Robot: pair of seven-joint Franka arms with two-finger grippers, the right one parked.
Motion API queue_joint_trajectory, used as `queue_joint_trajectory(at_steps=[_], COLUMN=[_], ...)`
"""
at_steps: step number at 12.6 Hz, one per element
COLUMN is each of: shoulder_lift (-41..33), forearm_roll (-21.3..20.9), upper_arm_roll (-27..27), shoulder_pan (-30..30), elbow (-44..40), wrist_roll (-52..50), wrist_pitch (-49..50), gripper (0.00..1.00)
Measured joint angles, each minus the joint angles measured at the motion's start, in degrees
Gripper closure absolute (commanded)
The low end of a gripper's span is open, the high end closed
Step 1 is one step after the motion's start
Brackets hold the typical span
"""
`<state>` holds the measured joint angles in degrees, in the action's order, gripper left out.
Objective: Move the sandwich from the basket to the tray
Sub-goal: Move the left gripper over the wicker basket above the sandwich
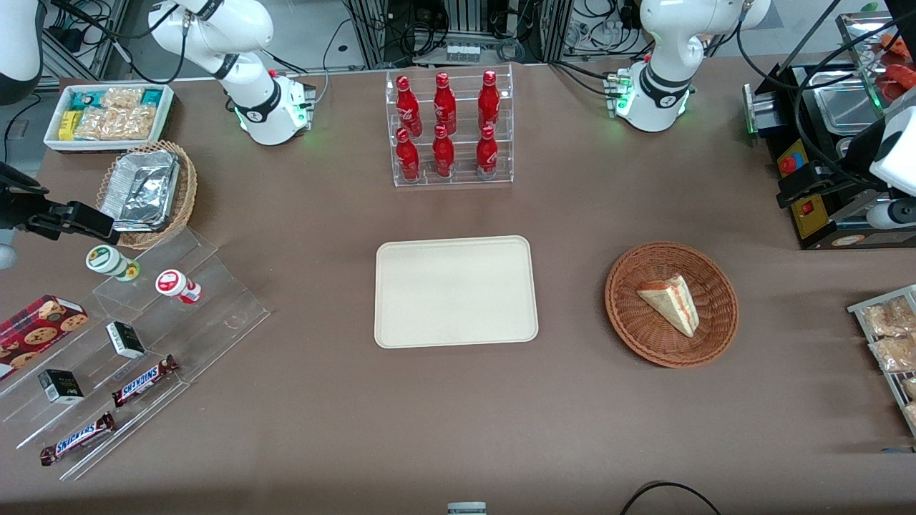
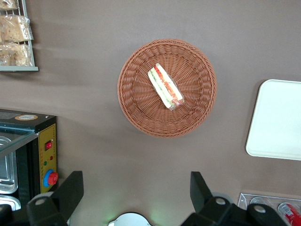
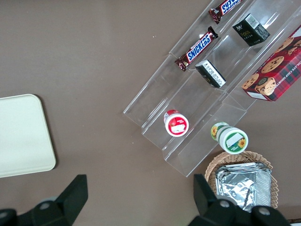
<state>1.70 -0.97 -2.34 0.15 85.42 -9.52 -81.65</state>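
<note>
Brown cloth covers your worktop (image 1: 572,214), with the cream tray (image 1: 455,292) lying flat at its middle, bare on top. Toward the working arm's end you have the reddish wicker basket (image 1: 671,304), well apart from the tray. Farther from the front camera than the tray stands a clear rack of red bottles (image 1: 449,129). Your sandwich (image 1: 670,302) lies on its side in the basket, near the middle, its orange-red and green filling showing along one edge. Your gripper (image 2: 136,193) hangs high above the worktop beside the basket, fingers (image 2: 70,190) spread wide, released and holding nothing, well clear of the sandwich.
</note>
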Motion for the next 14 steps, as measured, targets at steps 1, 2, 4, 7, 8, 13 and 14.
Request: queue_joint_trajectory(at_steps=[1, 2, 4, 7, 8, 13, 14], shoulder_lift=[0.01, 0.1, 0.78, 2.11, 2.17, 2.21, 2.24], forearm_roll=[0.0, 0.0, 0.0, 0.0, 0.0, 0.0, 0.0], upper_arm_roll=[0.01, 0.01, 0.02, -0.07, -0.14, -0.21, -0.22], shoulder_pan=[0.0, 0.0, 0.03, -0.07, -0.1, -0.16, -0.16], elbow=[0.01, 0.05, 0.42, 2.83, 4.49, 17.33, 20.2], wrist_roll=[0.0, 0.0, 0.0, 0.01, 0.01, 0.01, 0.01], wrist_pitch=[-0.05, -0.16, -0.51, -3.24, -4.27, -15.84, -19.58], gripper=[0.0, 0.0, 0.0, 0.0, 0.0, 0.0, 0.0])
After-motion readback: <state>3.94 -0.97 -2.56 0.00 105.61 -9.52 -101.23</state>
